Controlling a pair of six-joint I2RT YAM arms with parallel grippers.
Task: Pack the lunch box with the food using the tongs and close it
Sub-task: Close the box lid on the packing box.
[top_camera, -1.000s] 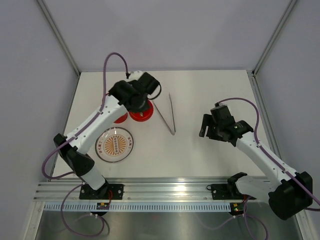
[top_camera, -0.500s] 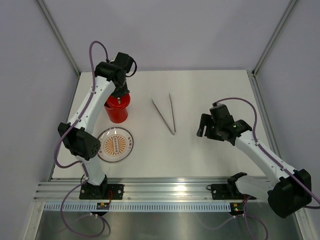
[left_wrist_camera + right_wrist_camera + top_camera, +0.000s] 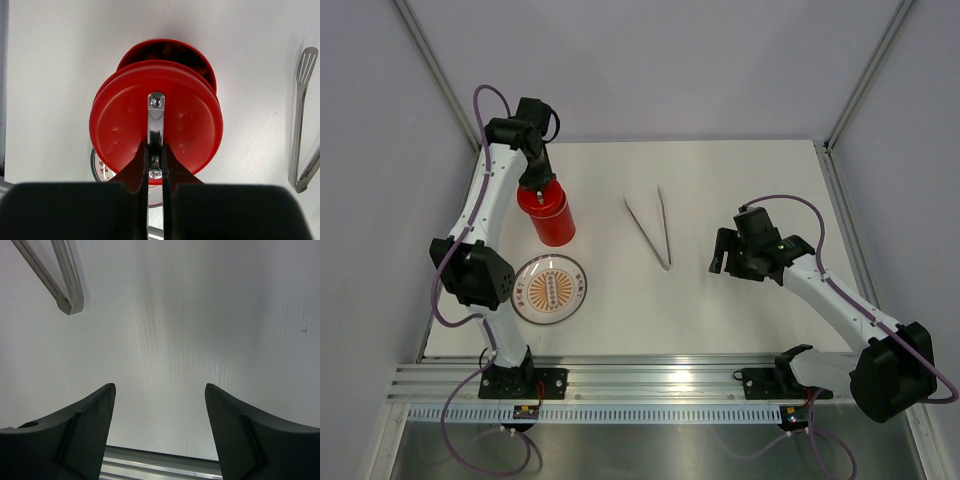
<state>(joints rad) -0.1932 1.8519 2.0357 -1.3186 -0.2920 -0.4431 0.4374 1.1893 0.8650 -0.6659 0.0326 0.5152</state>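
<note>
Closing: left gripper pinches silver handle of flat round red lid above tall red plastic lunch box, far left; right gripper gapes empty.

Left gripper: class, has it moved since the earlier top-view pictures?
Yes. The left gripper, shut on the lid, has shifted left, away from the unmoved tongs, toward the table's left edge.

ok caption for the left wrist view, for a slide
Left gripper shut on the handle of the lid, held over the lunch box; tongs lie alongside.
</note>
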